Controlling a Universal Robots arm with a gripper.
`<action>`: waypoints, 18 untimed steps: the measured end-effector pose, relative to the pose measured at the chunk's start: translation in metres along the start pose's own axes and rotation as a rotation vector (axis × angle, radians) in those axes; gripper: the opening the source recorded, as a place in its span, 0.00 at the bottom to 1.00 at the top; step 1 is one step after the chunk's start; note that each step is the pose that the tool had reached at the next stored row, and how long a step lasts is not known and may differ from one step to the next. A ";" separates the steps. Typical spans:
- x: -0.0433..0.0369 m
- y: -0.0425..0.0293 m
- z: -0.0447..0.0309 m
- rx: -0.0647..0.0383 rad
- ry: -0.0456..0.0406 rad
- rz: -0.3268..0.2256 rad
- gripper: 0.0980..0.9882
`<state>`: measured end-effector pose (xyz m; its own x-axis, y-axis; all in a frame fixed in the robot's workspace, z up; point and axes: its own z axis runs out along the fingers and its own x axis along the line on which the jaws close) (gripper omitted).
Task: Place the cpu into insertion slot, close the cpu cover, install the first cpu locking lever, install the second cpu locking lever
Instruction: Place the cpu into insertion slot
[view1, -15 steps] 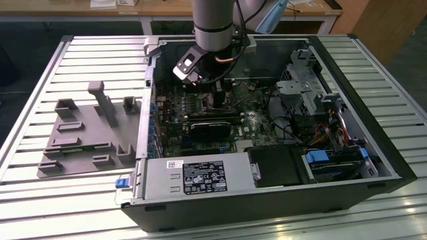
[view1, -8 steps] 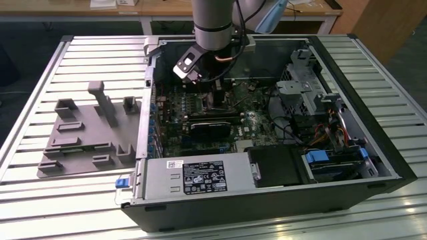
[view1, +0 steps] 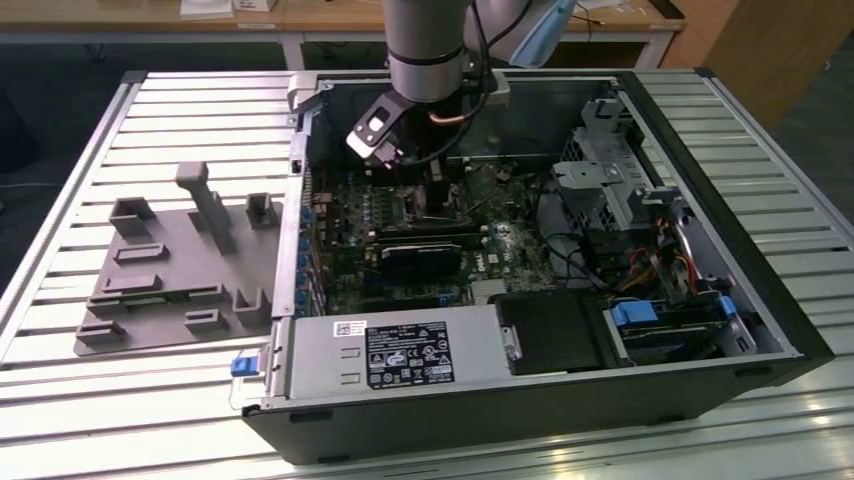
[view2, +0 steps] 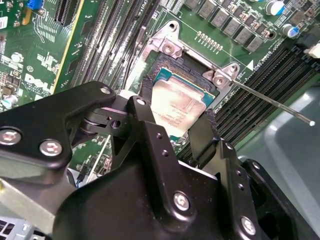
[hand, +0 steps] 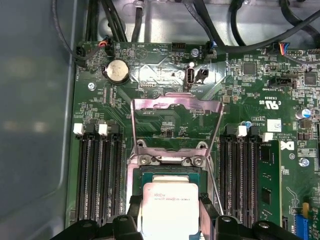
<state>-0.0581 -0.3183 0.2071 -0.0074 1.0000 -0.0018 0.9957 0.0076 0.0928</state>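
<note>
Gripper (view2: 176, 112) clamped on opposite edges of the cpu (hand: 168, 207), which it holds over the insertion slot (hand: 170, 173); the cpu cover (hand: 176, 102) stands open. Good seating likely calls for a chip level and square to the socket rim before release.

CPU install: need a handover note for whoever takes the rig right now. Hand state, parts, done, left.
Hand: shut on the cpu, with a finger on each of two opposite edges.
The cpu sits level over the insertion slot, at or just above it. I cannot tell whether it is seated.
The cpu cover is swung open, standing up off the slot.
One locking lever is unlatched and sticks out free beside the slot.
Done: cpu brought to the slot.
Not yet done: cpu released, cover closed, levers latched.
</note>
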 end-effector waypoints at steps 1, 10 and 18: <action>0.0000 0.0000 0.0003 0.000 -0.0001 0.000 0.49; -0.0021 -0.0002 0.0024 0.000 0.0001 0.001 0.49; -0.0021 -0.0007 0.0074 0.000 0.0000 0.000 0.49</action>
<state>-0.0581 -0.3204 0.1996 -0.0071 1.0000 -0.0018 0.9957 0.0073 0.0928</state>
